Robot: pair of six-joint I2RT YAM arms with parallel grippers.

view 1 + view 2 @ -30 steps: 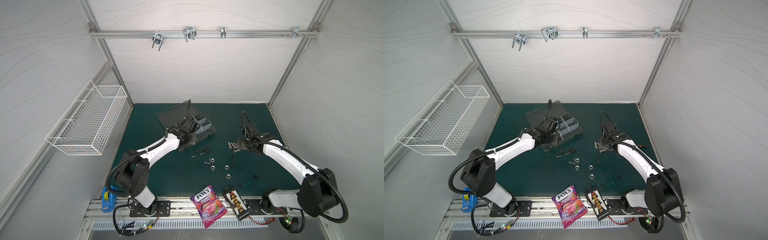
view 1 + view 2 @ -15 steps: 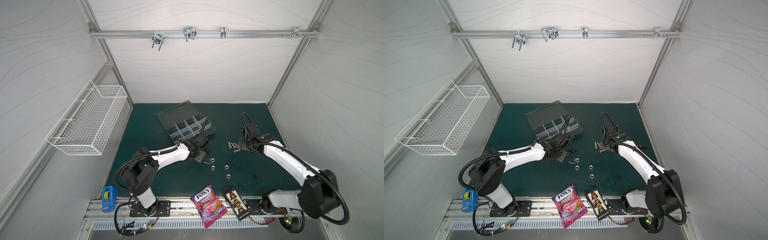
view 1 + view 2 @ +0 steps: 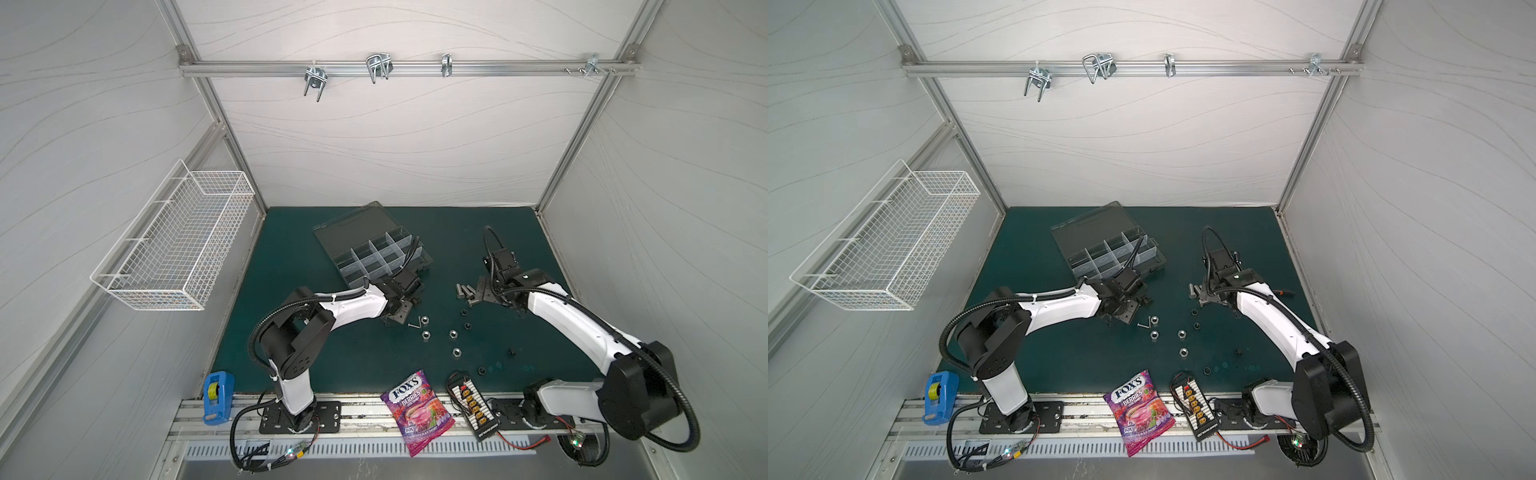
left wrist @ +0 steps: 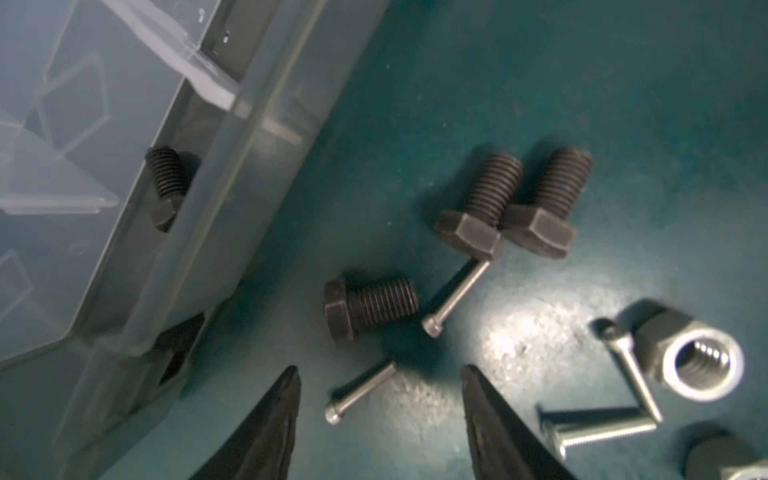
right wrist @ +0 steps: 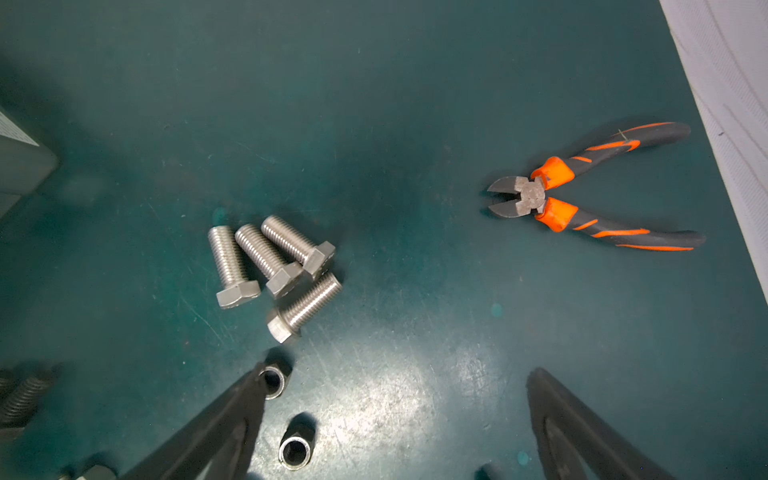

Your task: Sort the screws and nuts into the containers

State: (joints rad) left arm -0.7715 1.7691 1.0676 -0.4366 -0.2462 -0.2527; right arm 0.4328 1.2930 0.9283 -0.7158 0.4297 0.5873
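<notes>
My left gripper (image 4: 379,374) is open, low over the green mat beside the smoky-grey organizer box (image 3: 374,253) with its containers. A thin silver screw (image 4: 359,392) lies on the mat between its fingers. Just beyond lie three black bolts (image 4: 370,307), and another black bolt (image 4: 166,183) rests inside a compartment. A silver nut (image 4: 698,365) sits off to one side. My right gripper (image 5: 397,372) is open and empty over the mat. Several silver hex bolts (image 5: 270,266) lie just ahead of it. One finger hides part of a small nut (image 5: 272,380). Silver nuts (image 3: 425,334) are scattered between the arms.
Orange-handled cutters (image 5: 582,191) lie near the right wall. A candy bag (image 3: 417,409) and a yellow-plug connector board (image 3: 473,405) sit at the mat's front edge. A white wire basket (image 3: 174,245) hangs on the left wall. A blue tape dispenser (image 3: 216,395) sits front left.
My left gripper has come away from over the organizer box down to the mat by the black bolts, and its jaws stand wider. The right arm has not moved.
</notes>
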